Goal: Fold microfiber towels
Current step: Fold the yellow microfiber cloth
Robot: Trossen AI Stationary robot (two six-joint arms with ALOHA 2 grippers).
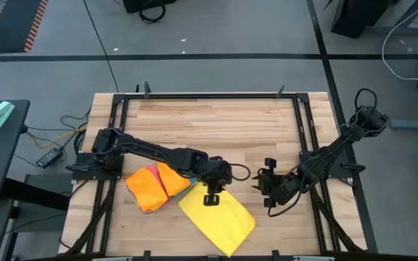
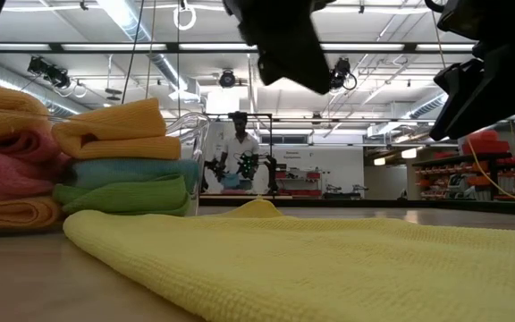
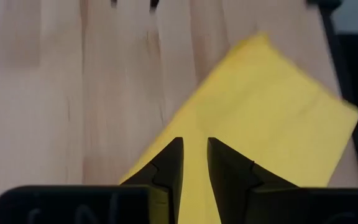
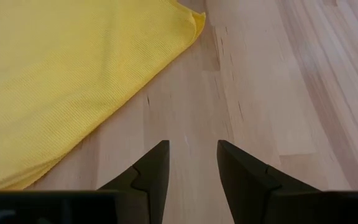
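My left tool hovers over the yellow towel's upper end; my right tool waits off its side.

My left tool (image 1: 212,197), fingers parted a little and gripping nothing, hangs above the near end of the yellow towel (image 1: 218,214). From there the towel's long axis runs away diagonally toward the bench (image 1: 216,127) front edge. My right tool (image 1: 265,181), open and empty, sits beside the towel over bare wood, farther off. Folded towels (image 1: 157,185) lie stacked on my left side.
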